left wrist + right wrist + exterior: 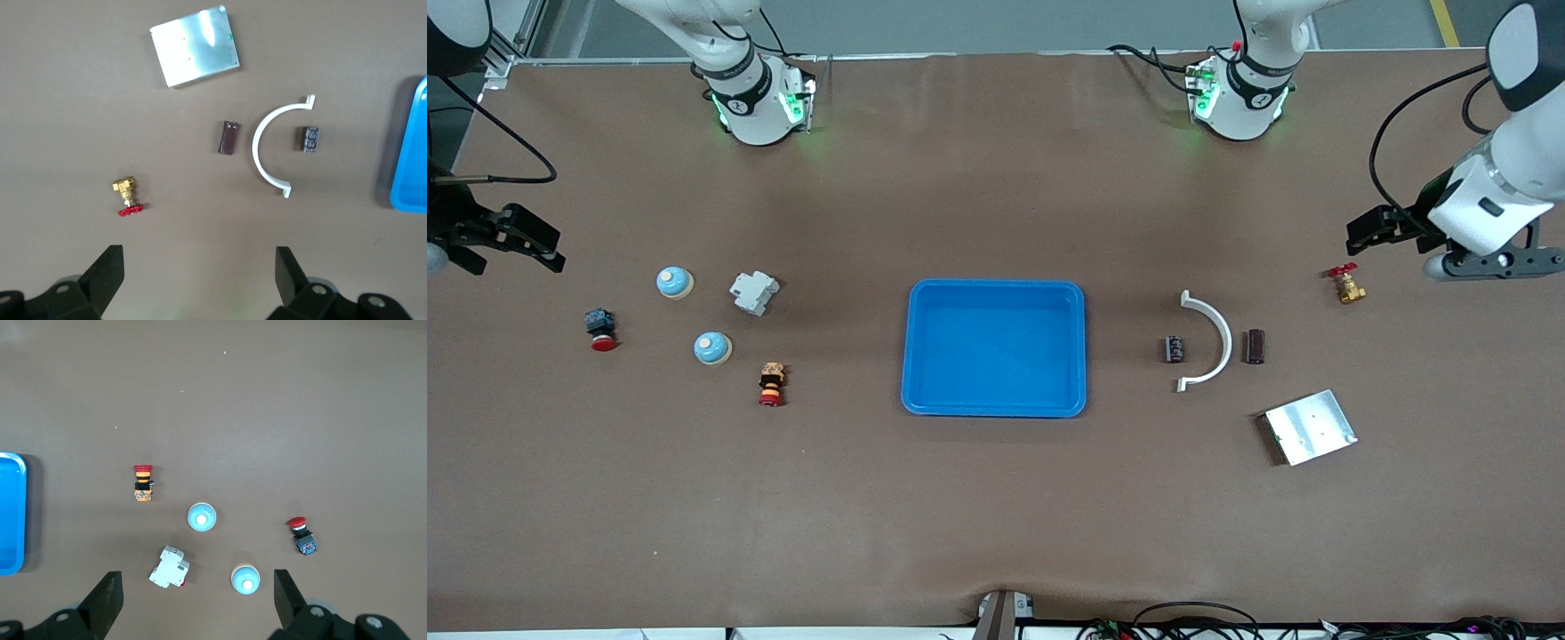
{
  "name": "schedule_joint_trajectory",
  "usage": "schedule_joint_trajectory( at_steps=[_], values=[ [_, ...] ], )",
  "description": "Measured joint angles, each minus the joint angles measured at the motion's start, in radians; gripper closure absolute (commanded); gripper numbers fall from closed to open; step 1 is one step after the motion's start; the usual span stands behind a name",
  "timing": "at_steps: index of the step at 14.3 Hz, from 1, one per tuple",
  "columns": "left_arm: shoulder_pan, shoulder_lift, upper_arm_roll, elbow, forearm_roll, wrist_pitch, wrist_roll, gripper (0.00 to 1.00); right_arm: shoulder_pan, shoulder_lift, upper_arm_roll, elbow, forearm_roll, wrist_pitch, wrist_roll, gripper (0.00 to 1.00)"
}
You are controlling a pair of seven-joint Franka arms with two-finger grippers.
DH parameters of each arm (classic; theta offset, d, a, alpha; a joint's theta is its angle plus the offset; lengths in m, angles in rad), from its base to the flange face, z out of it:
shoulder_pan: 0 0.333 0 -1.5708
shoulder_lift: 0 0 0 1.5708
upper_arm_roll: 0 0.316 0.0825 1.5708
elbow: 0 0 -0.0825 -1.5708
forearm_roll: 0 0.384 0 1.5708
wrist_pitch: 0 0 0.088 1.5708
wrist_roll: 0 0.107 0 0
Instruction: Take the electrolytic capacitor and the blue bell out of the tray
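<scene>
Brown tabletop, blue tray (pixel 996 348) seemingly empty.
Both capacitors (pixel 1256 346) lie under the open left gripper (pixel 1383 227); bells (pixel 712 348) under the open right gripper (pixel 503 240).

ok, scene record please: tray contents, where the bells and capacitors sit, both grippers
tray: mid-table, nothing in it
bells: two, blue, on the table toward the right arm's end, outside tray
capacitors: two, dark, on the table toward the left arm's end, one on each side of the white clip
metal plate: nearer the front camera than the capacitors
left gripper: open, holds nothing, over table by brass valve
right gripper: open, holds nothing, at the right arm's end of the table
</scene>
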Motion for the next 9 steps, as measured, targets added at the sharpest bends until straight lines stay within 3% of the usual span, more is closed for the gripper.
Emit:
schedule_joint_trajectory(
  at_steps=[6, 9],
  values=[
    [-0.001, 0.015, -0.001, 0.128, 0.000, -0.025, -0.042, 0.00, 0.012, 0.000, 0.001, -0.001, 0.001, 0.000, 0.002, 0.00],
    [-0.001, 0.036, -0.004, 0.163, 0.000, -0.029, -0.042, 0.00, 0.082, 0.000, -0.061, -0.002, 0.002, 0.000, 0.032, 0.00]
  ],
)
